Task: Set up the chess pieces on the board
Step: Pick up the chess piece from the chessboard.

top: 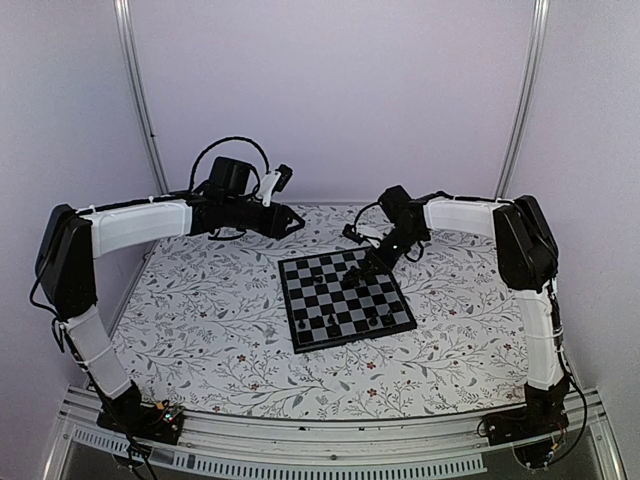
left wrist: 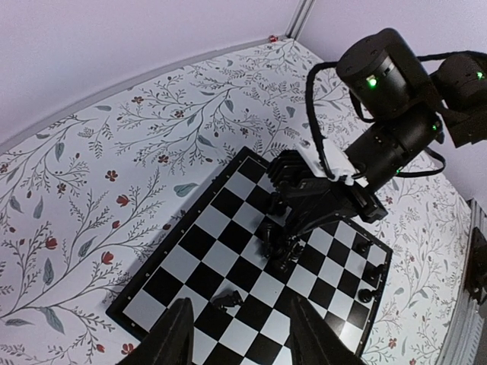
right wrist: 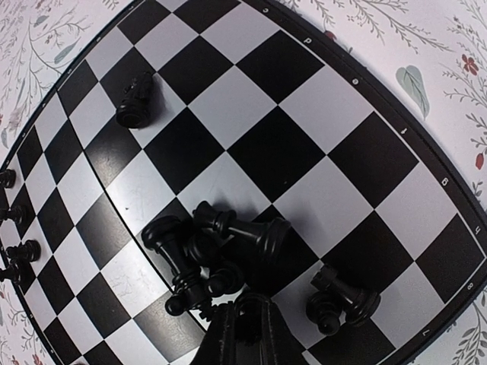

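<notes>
Looking at the board [top: 305, 305], the job is only partly done; the board lies flat in the middle of the table [top: 200, 320], a bit nearer the right edge than the left.

A few standing pieces [right wrist: 23, 251] are up on their feet in a row along the side of the board that faces the table's near edge; I count about four, and I think those ones are done.

The rest are not set up yet; a heap of fallen pieces [right wrist: 221, 243] lies tangled on the squares nearer the table's far edge; one lone piece [right wrist: 135, 103] lies on its side all by itself; two more tipped pieces lie just beside the heap.

The right gripper [right wrist: 243, 334] hangs low over the heap, very near it; it looks pressed nearly together, and I cannot tell if a piece is caught in it.

The left gripper [left wrist: 243, 342] hovers up high toward the table's far edge, beside the board's far corner; its fingers [left wrist: 179, 334] are partly open with nothing between them.

So I guess about half the work is left; each fallen piece has to be picked out, stood up and put on its own square; the heap looks like the hard bit, since the pieces lie across each other and pulling one could roll the others.
</notes>
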Action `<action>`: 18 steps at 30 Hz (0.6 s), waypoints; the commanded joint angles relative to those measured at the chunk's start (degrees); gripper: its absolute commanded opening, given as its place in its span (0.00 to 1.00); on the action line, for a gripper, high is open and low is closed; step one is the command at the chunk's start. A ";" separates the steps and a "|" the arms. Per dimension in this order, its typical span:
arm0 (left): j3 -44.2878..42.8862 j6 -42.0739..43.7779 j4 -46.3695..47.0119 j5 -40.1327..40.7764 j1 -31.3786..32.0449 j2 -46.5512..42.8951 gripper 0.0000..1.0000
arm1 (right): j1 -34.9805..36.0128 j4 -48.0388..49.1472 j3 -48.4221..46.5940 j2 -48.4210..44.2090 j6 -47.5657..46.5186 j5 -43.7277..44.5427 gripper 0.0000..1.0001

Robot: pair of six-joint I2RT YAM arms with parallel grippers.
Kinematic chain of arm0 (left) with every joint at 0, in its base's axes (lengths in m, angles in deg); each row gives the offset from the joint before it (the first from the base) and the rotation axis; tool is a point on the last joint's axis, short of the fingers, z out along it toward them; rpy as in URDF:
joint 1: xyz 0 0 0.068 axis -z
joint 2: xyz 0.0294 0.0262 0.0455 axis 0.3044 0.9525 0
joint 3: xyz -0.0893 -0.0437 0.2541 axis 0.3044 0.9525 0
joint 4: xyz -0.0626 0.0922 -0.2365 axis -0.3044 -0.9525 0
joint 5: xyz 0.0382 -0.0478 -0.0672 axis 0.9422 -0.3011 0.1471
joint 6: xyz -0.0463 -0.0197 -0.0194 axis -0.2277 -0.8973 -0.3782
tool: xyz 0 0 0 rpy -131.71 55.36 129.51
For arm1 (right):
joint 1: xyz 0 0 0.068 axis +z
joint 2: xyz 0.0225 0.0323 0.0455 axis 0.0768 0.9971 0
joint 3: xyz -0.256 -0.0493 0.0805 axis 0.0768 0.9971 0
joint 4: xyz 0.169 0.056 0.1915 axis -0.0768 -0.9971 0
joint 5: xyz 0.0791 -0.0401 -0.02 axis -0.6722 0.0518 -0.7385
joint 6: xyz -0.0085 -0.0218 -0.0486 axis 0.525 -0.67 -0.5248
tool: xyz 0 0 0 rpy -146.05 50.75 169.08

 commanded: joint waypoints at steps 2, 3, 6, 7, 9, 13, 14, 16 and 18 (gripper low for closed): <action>-1.10 0.41 -0.09 -0.51 -0.31 0.81 0.45 | 0.36 0.32 3.10 -5.32 -0.11 1.10 0.06; -1.10 0.46 -0.17 -0.52 -0.29 0.89 0.46 | 0.35 0.59 4.24 -6.83 -0.24 1.41 0.06; -1.19 0.40 -0.24 -0.60 -0.26 0.96 0.46 | 0.37 1.16 8.28 -11.57 -0.81 1.87 0.05; -1.19 0.33 -0.26 -0.72 -0.29 1.10 0.46 | 0.32 1.30 9.53 -12.65 -1.01 1.56 0.05; -1.27 0.32 -0.28 -1.03 -0.31 1.25 0.46 | 0.34 1.57 12.11 -15.30 -1.14 0.49 0.05; -1.37 0.30 -0.38 -1.10 -0.30 1.64 0.46 | 0.42 2.12 17.92 -20.27 -1.27 -1.13 0.05; -1.37 0.25 -0.38 -1.12 -0.31 1.69 0.46 | 0.37 2.43 19.61 -21.22 -1.58 -1.28 0.05; -1.29 0.24 -0.49 -1.13 -0.30 1.78 0.47 | 0.42 3.09 23.49 -23.84 -2.29 -0.87 0.05; -1.28 0.25 -0.48 -1.15 -0.21 1.73 0.47 | 0.29 3.46 27.11 -26.90 -2.90 -0.45 0.05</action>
